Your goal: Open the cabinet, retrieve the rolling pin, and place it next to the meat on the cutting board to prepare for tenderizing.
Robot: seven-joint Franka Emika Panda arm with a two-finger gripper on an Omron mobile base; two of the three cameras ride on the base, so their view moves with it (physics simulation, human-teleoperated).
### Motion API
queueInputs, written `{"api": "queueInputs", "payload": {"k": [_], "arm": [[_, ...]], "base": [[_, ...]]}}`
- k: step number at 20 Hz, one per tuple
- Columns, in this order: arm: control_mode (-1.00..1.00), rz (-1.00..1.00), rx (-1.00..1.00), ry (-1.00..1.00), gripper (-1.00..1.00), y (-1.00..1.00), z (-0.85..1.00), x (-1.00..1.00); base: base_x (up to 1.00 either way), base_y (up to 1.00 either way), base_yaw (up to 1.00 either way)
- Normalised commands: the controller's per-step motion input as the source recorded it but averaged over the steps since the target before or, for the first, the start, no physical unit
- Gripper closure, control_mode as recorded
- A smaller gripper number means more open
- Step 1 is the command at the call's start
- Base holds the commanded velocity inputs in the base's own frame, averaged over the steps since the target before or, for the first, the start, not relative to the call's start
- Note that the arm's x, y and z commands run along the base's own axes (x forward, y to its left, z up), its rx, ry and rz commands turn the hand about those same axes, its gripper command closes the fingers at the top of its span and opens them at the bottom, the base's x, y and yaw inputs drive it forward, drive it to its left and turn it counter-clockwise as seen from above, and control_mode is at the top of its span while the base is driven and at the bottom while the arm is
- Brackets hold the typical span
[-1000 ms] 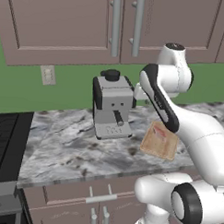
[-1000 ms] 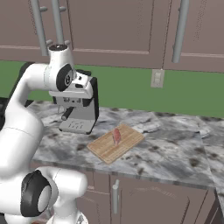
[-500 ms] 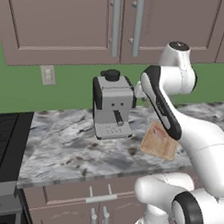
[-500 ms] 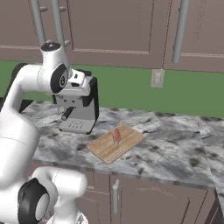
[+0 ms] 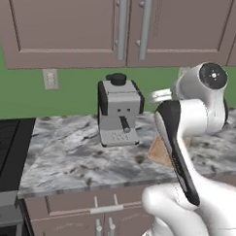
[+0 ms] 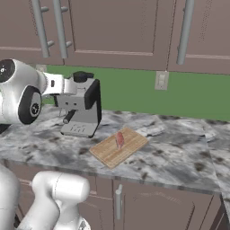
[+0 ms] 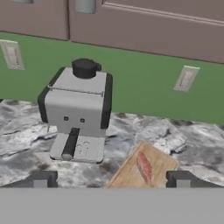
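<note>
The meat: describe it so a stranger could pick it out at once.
Start at the grey coffee machine on the marbled stone counter. Just to its right lies a light tan wooden cutting board, set at an angle. The meat is the small flat pinkish-red slab with pale streaks on that board, the one red thing among greys and browns.
</note>
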Motion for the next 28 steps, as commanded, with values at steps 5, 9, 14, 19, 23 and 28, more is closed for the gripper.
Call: {"api": "queueInputs", "payload": {"k": [5, 9, 14, 19, 23, 28], "arm": [[-1.00, 0.00, -0.03, -0.59, -1.00, 0.00, 0.68, -0.63], [-1.00, 0.00, 0.00, -0.55, -1.00, 0.01, 0.82, -0.29], [-1.00, 0.00, 0.06, -0.41, -1.00, 0.02, 0.82, -0.14], [-1.00, 0.00, 0.04, -0.15, -1.00, 0.00, 0.42, 0.01], [-1.00, 0.00, 0.00, -0.05, -1.00, 0.00, 0.04, 0.03], [-1.00, 0.00, 0.00, 0.00, -1.00, 0.00, 0.00, 0.00]], "base": [[0.00, 0.00, 0.00], [0.00, 0.00, 0.00], [0.00, 0.00, 0.00], [0.00, 0.00, 0.00], [0.00, 0.00, 0.00], [0.00, 0.00, 0.00]]}}
